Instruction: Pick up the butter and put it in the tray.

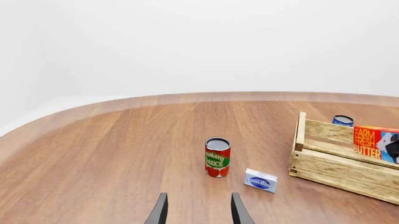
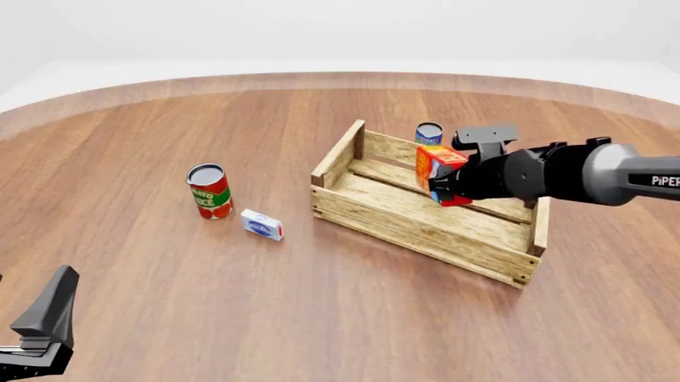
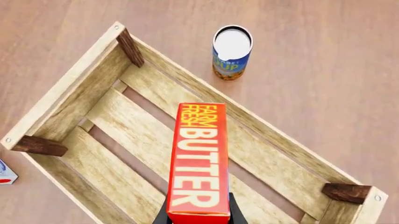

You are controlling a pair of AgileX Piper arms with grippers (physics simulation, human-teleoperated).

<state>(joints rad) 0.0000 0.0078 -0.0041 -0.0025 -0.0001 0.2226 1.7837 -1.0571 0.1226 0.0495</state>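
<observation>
The butter [image 2: 435, 164], a red-and-orange carton, is clamped in my right gripper [image 2: 453, 189] and held upright over the inside of the tray [image 2: 425, 231], close to its far wall. In the right wrist view the butter [image 3: 199, 158] hangs above the tray's slat floor [image 3: 112, 172], with dark fingers [image 3: 234, 212] on either side of it. The left wrist view shows the butter [image 1: 374, 142] sticking up above the tray's rim [image 1: 337, 170]. My left gripper [image 1: 198, 212] is open and empty, low at the near left [image 2: 43, 326], far from the tray.
A tomato sauce can [image 2: 209, 191] stands left of the tray, and a small white-and-blue box [image 2: 261, 224] lies beside it. A blue can [image 2: 428, 133] stands just behind the tray's far wall. The table's curved edge runs along the back.
</observation>
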